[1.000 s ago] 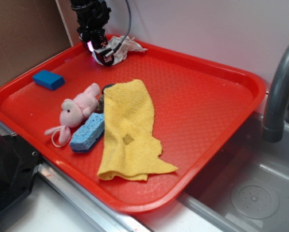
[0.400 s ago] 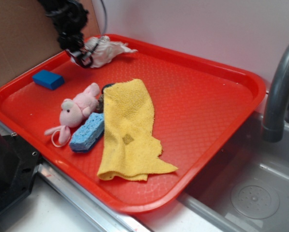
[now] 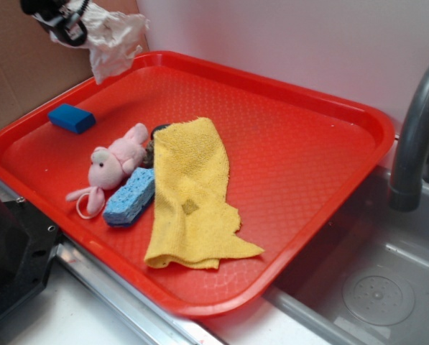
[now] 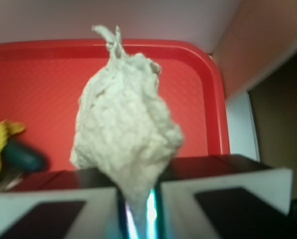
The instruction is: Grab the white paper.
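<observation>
The white paper (image 3: 113, 39) is a crumpled wad hanging from my gripper (image 3: 69, 27) at the top left of the exterior view, lifted clear above the far left corner of the red tray (image 3: 307, 165). In the wrist view the white paper (image 4: 126, 129) fills the middle, its twisted tail pointing away, and its near end is pinched between the two jaws of my gripper (image 4: 138, 204), which are closed tight on it.
On the tray lie a yellow cloth (image 3: 192, 194), a pink plush toy (image 3: 113, 164), a light blue sponge (image 3: 130, 197) and a dark blue block (image 3: 72, 118). A cardboard wall (image 3: 13, 72) stands at the left. A sink (image 3: 379, 287) and grey faucet (image 3: 415, 136) are at the right.
My gripper has risen and moved left with the white paper in it. The paper has left the tray's far corner and now hangs in the air.
</observation>
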### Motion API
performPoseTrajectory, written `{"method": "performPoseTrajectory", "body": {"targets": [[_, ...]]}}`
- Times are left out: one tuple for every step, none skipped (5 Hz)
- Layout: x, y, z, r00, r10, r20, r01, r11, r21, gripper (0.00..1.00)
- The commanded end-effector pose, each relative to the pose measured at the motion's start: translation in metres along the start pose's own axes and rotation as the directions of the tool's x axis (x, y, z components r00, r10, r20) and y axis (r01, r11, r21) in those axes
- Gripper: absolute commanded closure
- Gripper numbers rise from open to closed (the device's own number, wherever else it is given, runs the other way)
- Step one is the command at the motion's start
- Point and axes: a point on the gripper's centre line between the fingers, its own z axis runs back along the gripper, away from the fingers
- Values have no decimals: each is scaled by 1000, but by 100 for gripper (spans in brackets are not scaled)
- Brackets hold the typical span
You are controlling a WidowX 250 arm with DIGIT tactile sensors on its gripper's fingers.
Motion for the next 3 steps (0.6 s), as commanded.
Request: {"method": "performPoseTrajectory", "body": {"targets": [[13,-41,52,999,34,7,-34,996,77,100],[4,-54,63,988,146,-47,-143,987,71,100],[2,-54,68,972,222,-81,-214,972,92,100]]}}
